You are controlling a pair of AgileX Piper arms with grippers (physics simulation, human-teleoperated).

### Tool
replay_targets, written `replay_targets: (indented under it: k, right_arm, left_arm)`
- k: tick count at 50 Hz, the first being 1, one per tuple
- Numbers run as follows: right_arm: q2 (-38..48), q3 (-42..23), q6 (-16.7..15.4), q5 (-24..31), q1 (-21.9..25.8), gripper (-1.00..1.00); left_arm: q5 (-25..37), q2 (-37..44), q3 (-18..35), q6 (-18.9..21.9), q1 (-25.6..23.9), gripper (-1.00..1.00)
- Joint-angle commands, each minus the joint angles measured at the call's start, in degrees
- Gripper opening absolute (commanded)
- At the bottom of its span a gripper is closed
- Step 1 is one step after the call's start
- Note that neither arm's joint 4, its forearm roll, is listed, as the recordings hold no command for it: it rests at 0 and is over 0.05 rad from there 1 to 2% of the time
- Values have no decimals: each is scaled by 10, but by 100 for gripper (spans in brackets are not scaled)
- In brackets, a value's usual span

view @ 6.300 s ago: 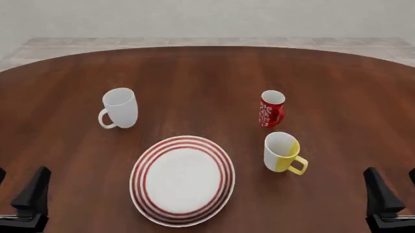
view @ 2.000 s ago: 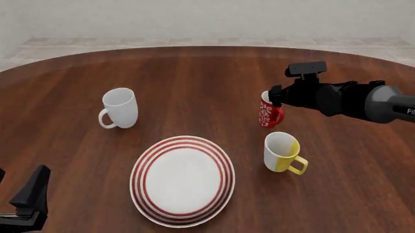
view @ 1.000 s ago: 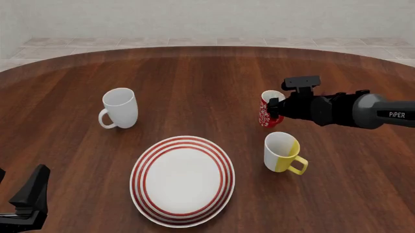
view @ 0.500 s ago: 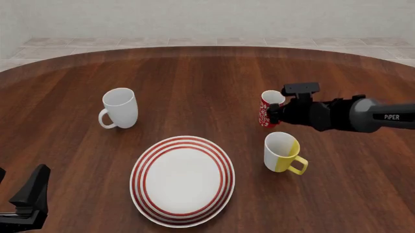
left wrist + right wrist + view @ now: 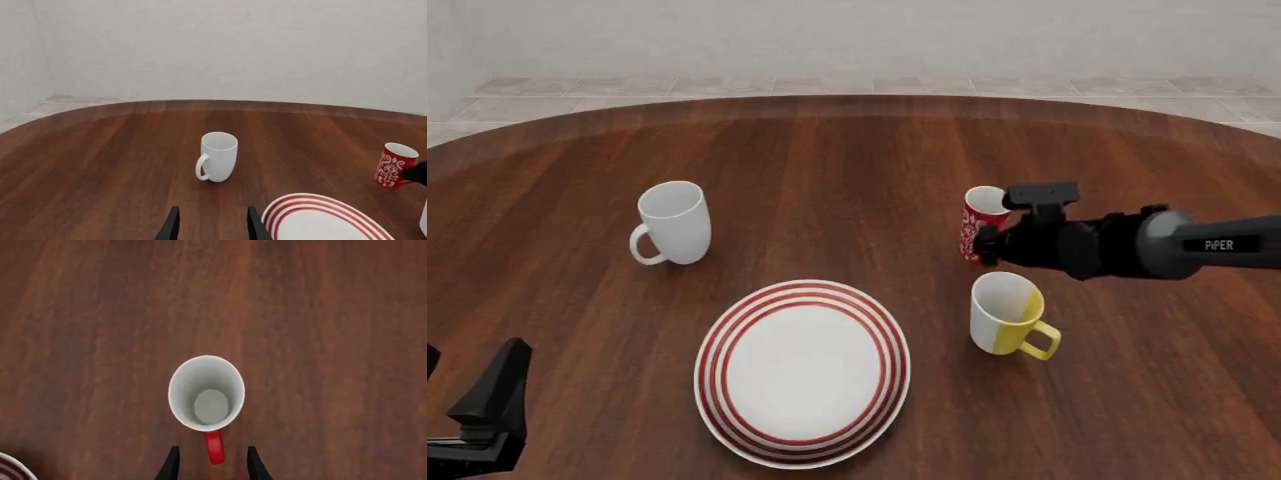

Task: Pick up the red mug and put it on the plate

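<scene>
The red mug (image 5: pixel 972 222) stands upright on the table, right of centre, beyond the yellow-and-white mug. My right gripper (image 5: pixel 990 243) is open and low at the mug's near right side. In the right wrist view the mug's white inside (image 5: pixel 207 392) shows from above, and its red handle (image 5: pixel 213 447) lies between the two parted fingers of the gripper (image 5: pixel 211 465), not touching them. The plate (image 5: pixel 714 350) lies empty at the front centre. My left gripper (image 5: pixel 487 405) is open at the front left corner, far from both. The left wrist view shows the red mug (image 5: pixel 395 165) and the plate's rim (image 5: pixel 300 205).
A plain white mug (image 5: pixel 674 222) stands at the left, also in the left wrist view (image 5: pixel 217 156). A yellow-and-white mug (image 5: pixel 1005 313) stands just in front of the red mug, under my right arm. The table's curved far edge runs along the back.
</scene>
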State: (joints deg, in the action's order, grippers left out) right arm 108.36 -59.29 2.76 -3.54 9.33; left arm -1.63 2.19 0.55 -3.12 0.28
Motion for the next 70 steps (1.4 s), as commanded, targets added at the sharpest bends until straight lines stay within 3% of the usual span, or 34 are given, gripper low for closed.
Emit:
replay_targets:
  k: [1,8,9,11,12,13,14,16,17,25,37,41,56,70]
  right_arm:
    - [15,2,5,-7,0,100]
    - [9,-1,-3,-4,0,100]
    - [8,-1,-6,-2,-1,-100]
    - [5,0,-25,-3,-8,-100]
    - [2,0,-17,1,-6,-100]
    - [-2,1,-36,-3,-27,-100]
    - [-1,0,-19,2,-15,-100]
    - [-3,3,-35,-3,-22,-100]
    - [-2,3,-24,-2,-13,-100]
    - [-6,8,-33,-5,-17,-100]
    - [-52,-4,-59,19,-21,-100]
    - [-74,-11,-75,29,-17,-100]
    - [-170,-43,-86,88,-3,-100]
    - [-240,-42,-100,123,43,-100]
  left_arm:
    - [-2,3,-1,-2,0,100]
    - [-6,5,-2,-3,0,100]
    - [-6,5,-3,-3,0,100]
    - [-8,6,-2,-3,0,100]
    - [-7,7,-1,-3,0,100]
    - [-6,6,-2,-3,0,100]
    - [-6,5,-2,-3,0,100]
    - [-5,7,0,-3,0,100]
    - [-5,7,0,-3,0,100]
    - [-3,3,-1,-3,0,100]
    - [-1,0,-2,-2,-1,100]
    - [5,-1,3,-1,-2,100]
    - [1,1,1,3,-5,100]
    - [-4,8,0,4,-6,100]
